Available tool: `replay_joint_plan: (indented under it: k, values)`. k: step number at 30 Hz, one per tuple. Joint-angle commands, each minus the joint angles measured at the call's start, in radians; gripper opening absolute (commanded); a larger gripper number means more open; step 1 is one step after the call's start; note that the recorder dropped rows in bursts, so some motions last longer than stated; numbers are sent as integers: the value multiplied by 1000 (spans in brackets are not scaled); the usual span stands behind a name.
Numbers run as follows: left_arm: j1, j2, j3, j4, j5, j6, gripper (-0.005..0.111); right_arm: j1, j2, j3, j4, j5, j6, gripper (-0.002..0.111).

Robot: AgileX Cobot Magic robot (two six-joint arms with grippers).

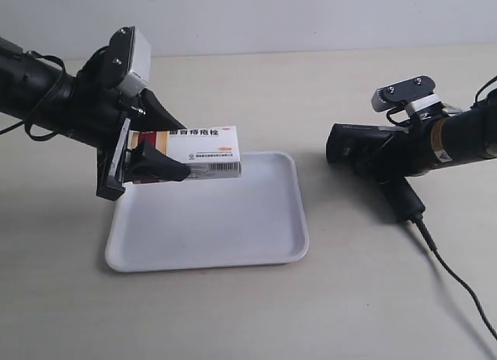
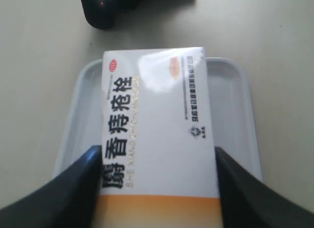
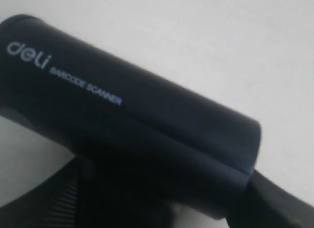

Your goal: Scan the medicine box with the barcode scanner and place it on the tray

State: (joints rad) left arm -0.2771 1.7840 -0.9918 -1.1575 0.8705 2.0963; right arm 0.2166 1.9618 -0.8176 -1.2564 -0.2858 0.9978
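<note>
The white medicine box with its orange and red end hangs above the back-left part of the white tray. My left gripper is shut on the box's coloured end; its black fingers press both long sides of the medicine box over the tray. The black barcode scanner is on the table to the tray's right, its head pointing toward the box. My right gripper is shut on the scanner; its body fills the right wrist view. The scanner head shows a white glint.
The scanner's black cable trails across the table toward the front right corner. The pale tabletop lies bare behind the tray and between the two arms.
</note>
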Motion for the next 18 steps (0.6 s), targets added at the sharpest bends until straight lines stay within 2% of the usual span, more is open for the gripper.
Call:
replay_joint_plan:
  k: [1, 2, 3, 7, 12, 15, 18]
  values:
    - [-2, 56, 6, -5, 6, 1, 0, -1, -59, 0, -23, 8, -2, 18]
    - [-2, 70, 6, -5, 3, 1, 0, -1, -79, 6, -26, 16, -2, 11]
    - [-2, 94, 2, -3, -7, 1, 0, -1, -136, 29, -44, 26, -2, 0]
    - [-2, 111, -11, -5, 2, 1, 0, -1, -281, 116, -191, 28, 26, 0]
    - [-2, 107, -13, -7, 93, 1, 0, -1, -259, 143, -195, 21, 32, 0]
    - [-2, 107, -39, -10, 145, 1, 0, 40, -231, 143, -195, 28, 34, 0]
    - [-2, 109, -43, -17, 134, 1, 0, 40, -231, 143, -195, 84, 48, 0]
